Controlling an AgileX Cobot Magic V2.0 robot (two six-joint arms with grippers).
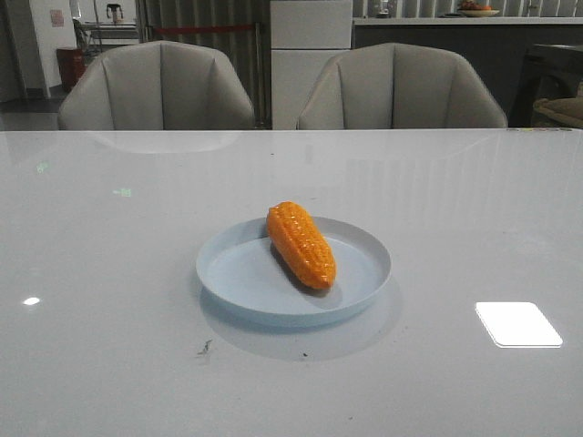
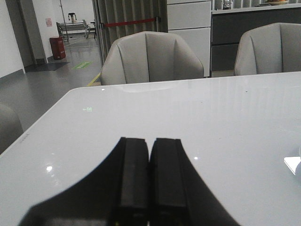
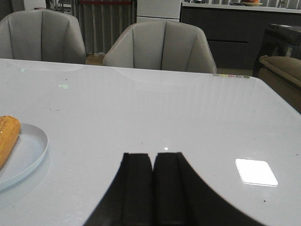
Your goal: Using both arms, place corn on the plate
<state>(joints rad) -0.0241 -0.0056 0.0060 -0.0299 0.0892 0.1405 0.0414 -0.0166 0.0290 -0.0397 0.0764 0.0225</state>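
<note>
The orange corn (image 1: 301, 244) lies on the pale blue plate (image 1: 232, 273) in the middle of the white table, tip toward the front right. Neither arm shows in the front view. My left gripper (image 2: 150, 143) is shut and empty, well above bare table; a sliver of the plate's rim (image 2: 298, 165) shows at the frame's edge. My right gripper (image 3: 153, 157) is shut and empty, over bare table to the right of the plate (image 3: 33, 150); part of the corn (image 3: 7, 136) shows there.
Two grey chairs (image 1: 155, 86) (image 1: 401, 89) stand behind the table's far edge. A bright light patch (image 1: 517, 323) reflects on the table at the front right. A brown seat (image 3: 282, 70) stands off the table's right side.
</note>
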